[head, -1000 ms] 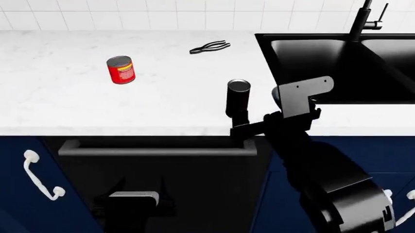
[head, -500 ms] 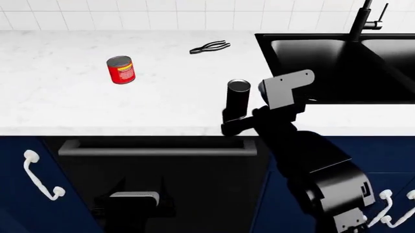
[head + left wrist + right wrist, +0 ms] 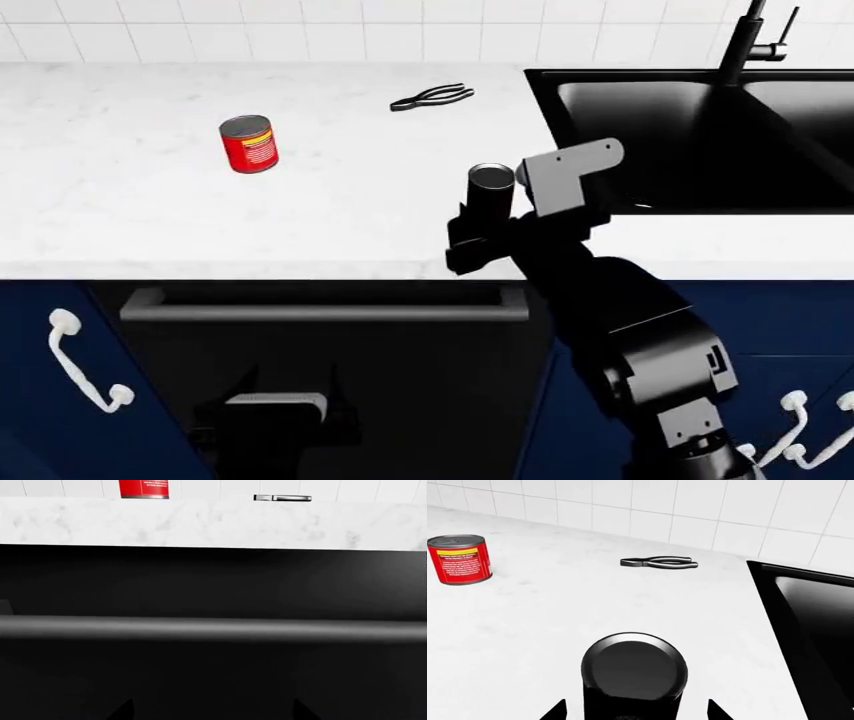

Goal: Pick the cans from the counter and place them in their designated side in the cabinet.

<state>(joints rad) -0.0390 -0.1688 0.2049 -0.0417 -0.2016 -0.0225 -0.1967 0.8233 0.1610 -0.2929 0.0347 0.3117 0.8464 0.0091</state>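
Note:
The tall black can stands upright near the front edge of the white counter, left of the sink. My right gripper is open, with a finger on each side of the black can; I see no contact. The red can with its yellow label stands upright further back on the left, also visible in the right wrist view. My left gripper hangs open and empty below the counter, facing a black appliance front.
A black tongs-like tool lies at the back of the counter. The black double sink and tap are at the right. Navy cabinet doors with white handles are shut below, beside the black appliance with its bar handle.
My right arm has swung left and forward, bringing its open fingers around the black can. Neither can has moved, and the left arm is still.

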